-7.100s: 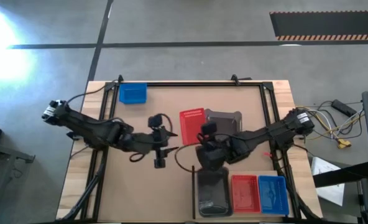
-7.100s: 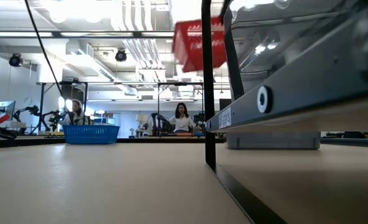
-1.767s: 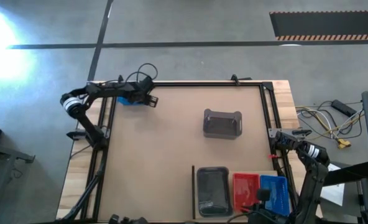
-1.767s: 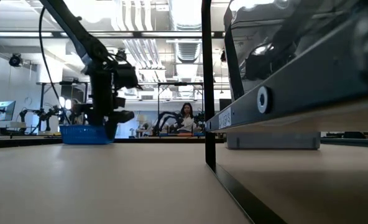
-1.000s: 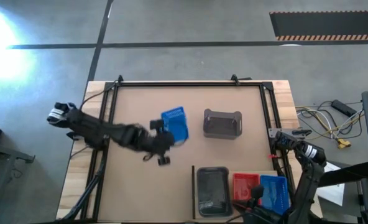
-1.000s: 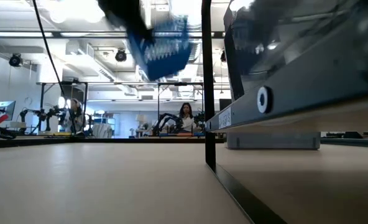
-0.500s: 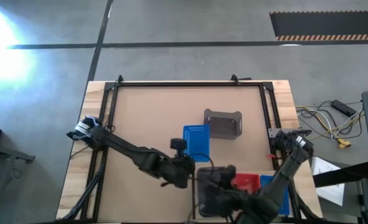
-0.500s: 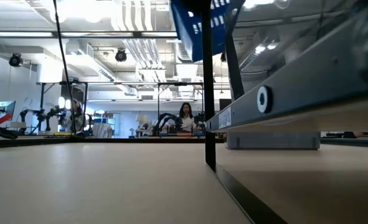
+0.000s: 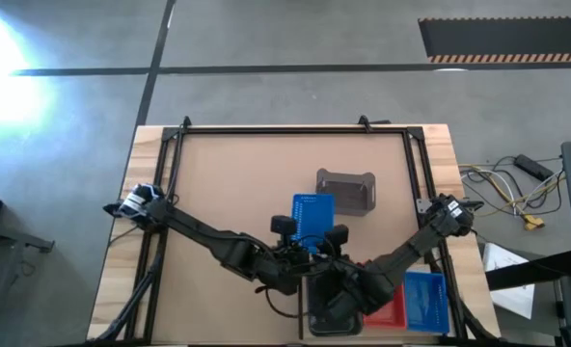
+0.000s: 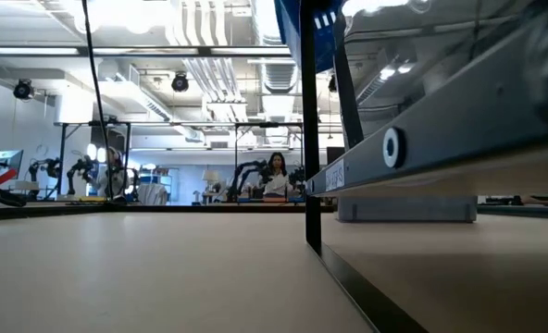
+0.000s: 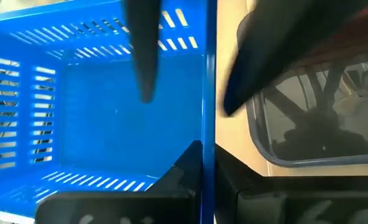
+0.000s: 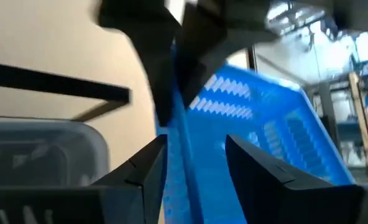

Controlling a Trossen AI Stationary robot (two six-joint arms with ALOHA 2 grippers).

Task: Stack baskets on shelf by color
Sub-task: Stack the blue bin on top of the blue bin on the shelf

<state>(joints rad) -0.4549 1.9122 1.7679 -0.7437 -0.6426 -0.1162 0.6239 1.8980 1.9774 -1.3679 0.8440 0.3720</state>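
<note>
I am holding a blue basket (image 9: 312, 222) aloft with the left arm, a little toward six o'clock from the tabletop's (image 9: 228, 183) middle; the left gripper (image 9: 295, 253) has its jaws clamped together on the basket's side wall, one finger (image 11: 142, 50) inside the basket and the other outside. The right gripper (image 9: 336, 253) is reaching in at that same wall, its jaws standing apart with the blue rim between them, one finger (image 12: 148, 168) on either side. I cannot tell whether they are touching it. In the low view the basket's underside (image 10: 297, 28) is hanging high above the tabletop.

A dark grey basket (image 9: 345, 192) is sitting alone just toward one o'clock from the raised one. On the shelf (image 9: 401, 328) at the five o'clock corner, another grey basket (image 9: 320, 313) is lying partly under the arms, with a red basket (image 9: 390, 310) beside it and another blue basket (image 9: 424, 297) farthest toward three o'clock. A person (image 10: 276, 176) is sitting in the room beyond.
</note>
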